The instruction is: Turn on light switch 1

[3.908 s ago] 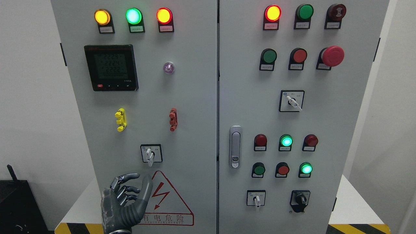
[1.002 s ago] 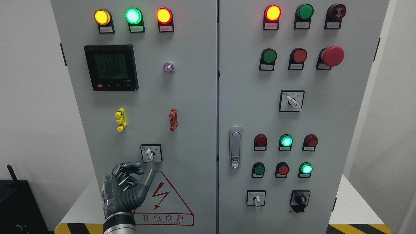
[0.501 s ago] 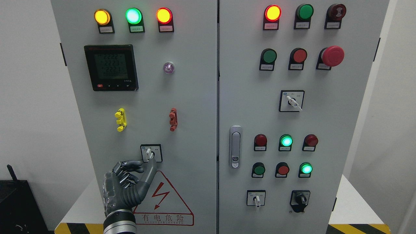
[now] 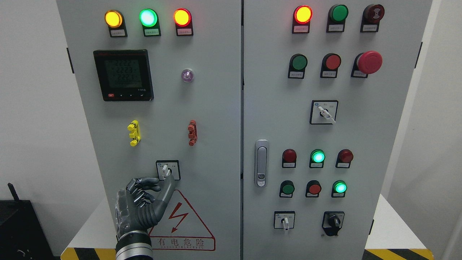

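Since a moment ago, my left hand [image 4: 144, 202] has crept higher: it holds nothing, fingers curled, thumb touching the rotary switch [image 4: 168, 170] just above the warning triangle [image 4: 180, 220], presumably so I can nudge its lever.

Support: white platform [image 4: 391, 227] with a yellow-and-black hazard stripe [image 4: 397, 254] along its front edge. Standing directly on it: one grey two-door electrical cabinet [image 4: 216, 108], upright, doors shut, spanning most of the platform's width.
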Available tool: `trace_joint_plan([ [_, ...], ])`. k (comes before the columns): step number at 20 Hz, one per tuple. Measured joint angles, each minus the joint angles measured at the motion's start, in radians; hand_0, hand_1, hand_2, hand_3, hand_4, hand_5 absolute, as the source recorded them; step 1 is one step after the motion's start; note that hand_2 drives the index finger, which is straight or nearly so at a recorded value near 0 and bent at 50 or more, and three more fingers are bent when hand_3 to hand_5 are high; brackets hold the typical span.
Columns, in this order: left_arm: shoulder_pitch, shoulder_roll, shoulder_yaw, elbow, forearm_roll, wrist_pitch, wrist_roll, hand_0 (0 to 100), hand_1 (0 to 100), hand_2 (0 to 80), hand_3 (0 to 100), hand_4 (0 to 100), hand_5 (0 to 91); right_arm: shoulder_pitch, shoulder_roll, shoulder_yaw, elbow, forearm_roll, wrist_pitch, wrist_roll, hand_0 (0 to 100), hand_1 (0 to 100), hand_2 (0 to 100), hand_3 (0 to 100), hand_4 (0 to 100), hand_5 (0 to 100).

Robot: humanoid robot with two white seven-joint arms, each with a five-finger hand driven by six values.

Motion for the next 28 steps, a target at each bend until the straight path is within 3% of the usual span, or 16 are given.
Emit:
trace_joint_plan([
  [28, -0.03, -0.001, -0.007, 0.006, -0.009, 0.05, -0.003, 18, 73, 57.8, 75, 87, 85.2, 0.0, 0.0, 0.0, 0.0, 0.0, 0.0, 0.0, 0, 0, 0, 0, 0, 0],
])
